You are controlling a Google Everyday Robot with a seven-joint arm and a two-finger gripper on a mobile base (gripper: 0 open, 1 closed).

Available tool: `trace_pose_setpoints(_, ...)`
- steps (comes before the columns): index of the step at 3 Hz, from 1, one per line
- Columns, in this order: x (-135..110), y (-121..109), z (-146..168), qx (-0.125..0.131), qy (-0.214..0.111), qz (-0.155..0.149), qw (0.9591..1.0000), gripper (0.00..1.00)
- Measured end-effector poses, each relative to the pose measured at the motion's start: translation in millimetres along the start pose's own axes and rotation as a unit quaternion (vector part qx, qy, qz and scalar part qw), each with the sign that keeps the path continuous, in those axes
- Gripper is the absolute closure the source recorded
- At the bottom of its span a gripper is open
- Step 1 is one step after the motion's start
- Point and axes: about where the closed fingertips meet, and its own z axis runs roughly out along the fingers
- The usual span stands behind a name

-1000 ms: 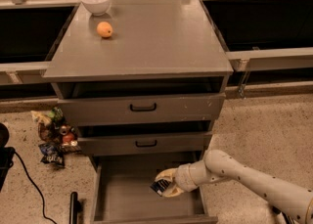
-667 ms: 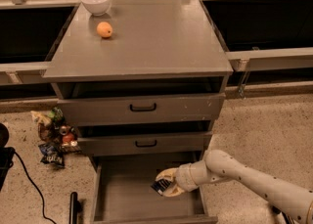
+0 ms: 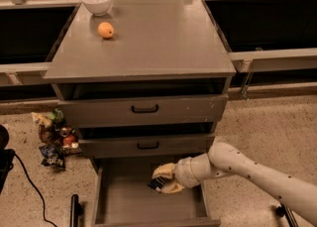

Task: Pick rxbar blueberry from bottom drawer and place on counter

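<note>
The bottom drawer (image 3: 124,201) is pulled open and shows its plain grey inside. My gripper (image 3: 164,179) reaches into it from the right, with its pale fingers closed around the rxbar blueberry (image 3: 157,184), a small dark bar with white print. The bar is held over the drawer's right half, near the middle drawer's front. The counter (image 3: 148,37) is the wide grey top of the cabinet, well above the gripper.
A white bowl (image 3: 96,3) and an orange (image 3: 105,30) sit at the counter's back left. The two upper drawers (image 3: 144,108) are shut. Crumpled snack wrappers (image 3: 54,137) lie on the floor at the left, with a black cable (image 3: 25,181) nearby.
</note>
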Motion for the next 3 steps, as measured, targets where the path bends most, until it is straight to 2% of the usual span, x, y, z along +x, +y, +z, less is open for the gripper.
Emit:
trace_pose_setpoints(1,-23.9,-54.9,-34.4,-0.019,0.021,-0.066,0.9974,1.0)
trace_pose_setpoints(3,-25.5,-61.8,-38.4,-0.018,0.022,-0.077,0.9966,1.0)
